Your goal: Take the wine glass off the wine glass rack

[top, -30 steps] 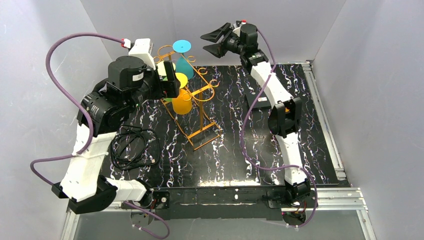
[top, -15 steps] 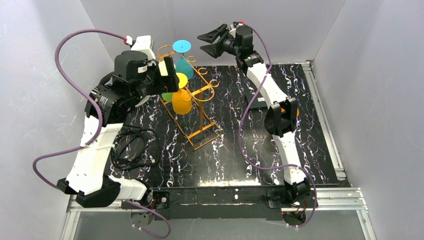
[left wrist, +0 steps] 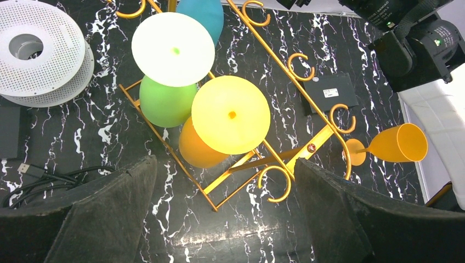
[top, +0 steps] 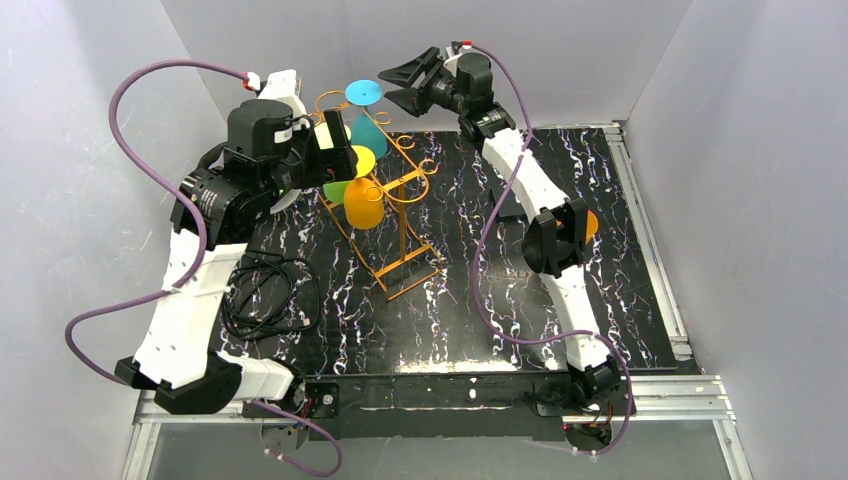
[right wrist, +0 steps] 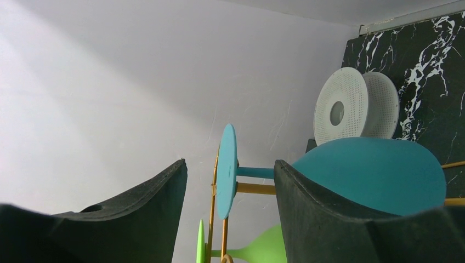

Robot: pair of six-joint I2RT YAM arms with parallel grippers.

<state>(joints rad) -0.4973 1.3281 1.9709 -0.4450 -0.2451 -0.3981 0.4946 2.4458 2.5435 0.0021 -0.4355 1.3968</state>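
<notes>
The orange-gold wine glass rack (top: 402, 238) stands at the back left of the table. A teal wine glass (top: 367, 132) hangs upside down from its far end, foot (top: 363, 92) on top. A yellow-footed orange glass (top: 363, 207) and a green glass (top: 334, 192) hang nearer. My right gripper (top: 399, 86) is open just right of the teal foot. In the right wrist view the teal foot (right wrist: 226, 171) shows between the open fingers of that gripper (right wrist: 229, 164), not touched. My left gripper (top: 337, 150) hovers open above the rack (left wrist: 263, 159), and the gripper (left wrist: 225, 216) holds nothing.
A white spool (left wrist: 41, 49) lies left of the rack. Another orange glass (left wrist: 397, 143) lies on its side on the table to the right. A small black box (left wrist: 329, 92) sits to the right of the rack. Black cables (top: 265, 295) are coiled at the left. Grey walls enclose the table.
My right gripper has moved left, closer to the teal glass's foot. The left arm shifted a little, then held still over the rack.
</notes>
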